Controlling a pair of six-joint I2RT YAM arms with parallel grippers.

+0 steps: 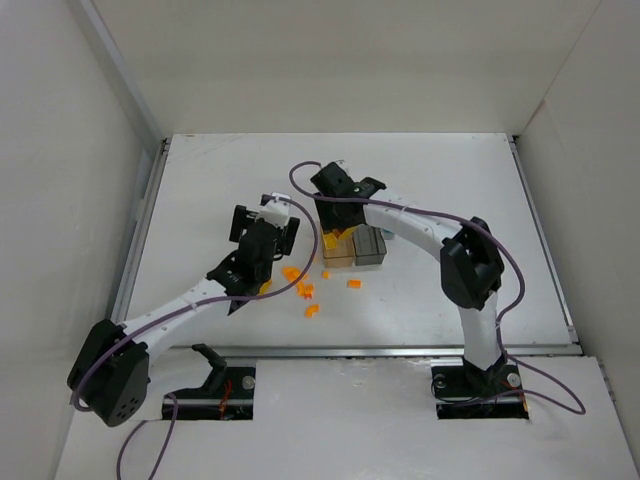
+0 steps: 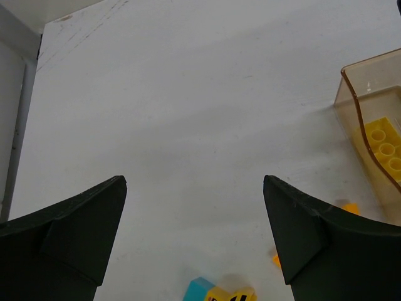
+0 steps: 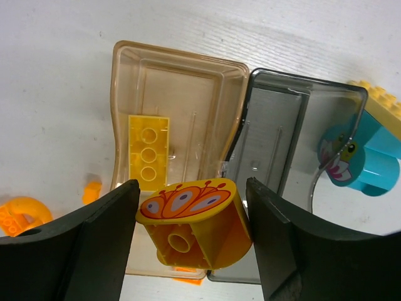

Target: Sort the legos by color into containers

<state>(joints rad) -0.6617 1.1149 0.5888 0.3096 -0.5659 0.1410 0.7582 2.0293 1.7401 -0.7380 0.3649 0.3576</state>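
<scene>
Above the amber bin (image 3: 125, 94), close to its shared edge with the grey bin (image 3: 276, 125): pinching a yellow half-round brick (image 3: 188, 204) in the right tool (image 3: 191, 216). Looks like the drop-off step, with a flat yellow brick (image 3: 148, 153) already inside. Calls next for centring over the amber side, then letting go. Elsewhere, hovering over the worktop (image 2: 188, 94) with the left tool (image 2: 194, 182) spread wide and empty, near loose bricks (image 1: 305, 290).

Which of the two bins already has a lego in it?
The amber bin: a yellow brick lies in it. The grey bin beside it looks empty; the right gripper holds a butterfly-printed brick.
</scene>
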